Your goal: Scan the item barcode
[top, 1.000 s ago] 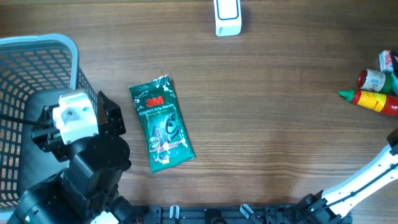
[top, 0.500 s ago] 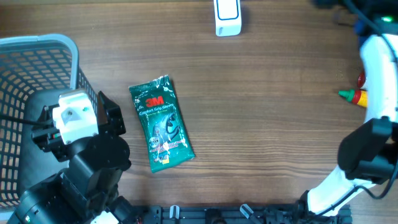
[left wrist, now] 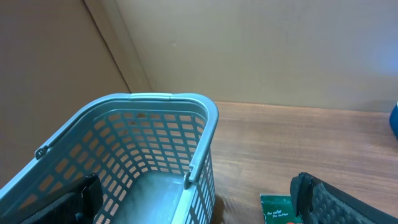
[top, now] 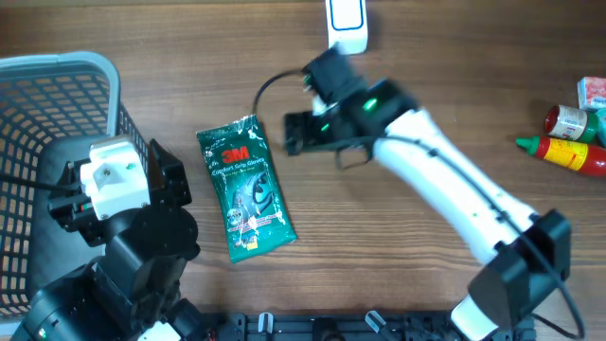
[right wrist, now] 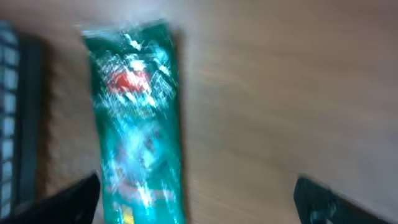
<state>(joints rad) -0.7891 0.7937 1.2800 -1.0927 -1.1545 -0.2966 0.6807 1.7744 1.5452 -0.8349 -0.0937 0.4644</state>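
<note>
The green 3M glove pkt (top: 246, 188) is laid flat on the worktop (top: 426, 114), print side up, between the basket (top: 57, 95) and the right pincer (top: 294, 133). That pincer is held just beside the pkt's upper right corner, jaws wide apart, nothing in them; it's still well above the wood. The left pincer (left wrist: 205, 214) is likewise spread and empty, parked by the basket. The white scanner (top: 346, 26) is seen at the far edge, well apart from the pkt.

The step in hand is judged to be the right arm's approach for pickup. The right wrist view is blurred, so no barcode can be located; it's prob. on the hidden underside. For a clean grasp, 1 end of the pkt should be straddled, the fingers lowered to the film, then closed gently so it isn't crumpled. An end grip is advised so the code is left uncovered when shown to the scanner.
</note>
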